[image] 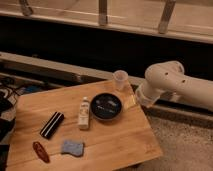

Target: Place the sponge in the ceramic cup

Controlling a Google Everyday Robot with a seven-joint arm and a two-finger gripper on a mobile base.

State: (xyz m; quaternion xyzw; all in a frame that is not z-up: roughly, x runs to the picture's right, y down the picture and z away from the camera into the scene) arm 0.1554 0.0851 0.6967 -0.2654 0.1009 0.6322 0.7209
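Big wooden table [115, 135] takes up most of the shot, and the white arm [170, 82] comes in from the right, its end sitting just over the table's right edge. I can't make out the gripper's jaws, so I can't tell if they're apart or together. A dark round bowl [106, 106] sits mid-table, a black ribbed bar [52, 124] lies to its left, and a small white bottle [84, 113] lies flat between them. The ceramic cup [120, 80] stands upright at the far edge, near the arm's end. The sponge [72, 147] lies flat at the front left, well apart from the arm, next to a red-brown oval thing [41, 151].
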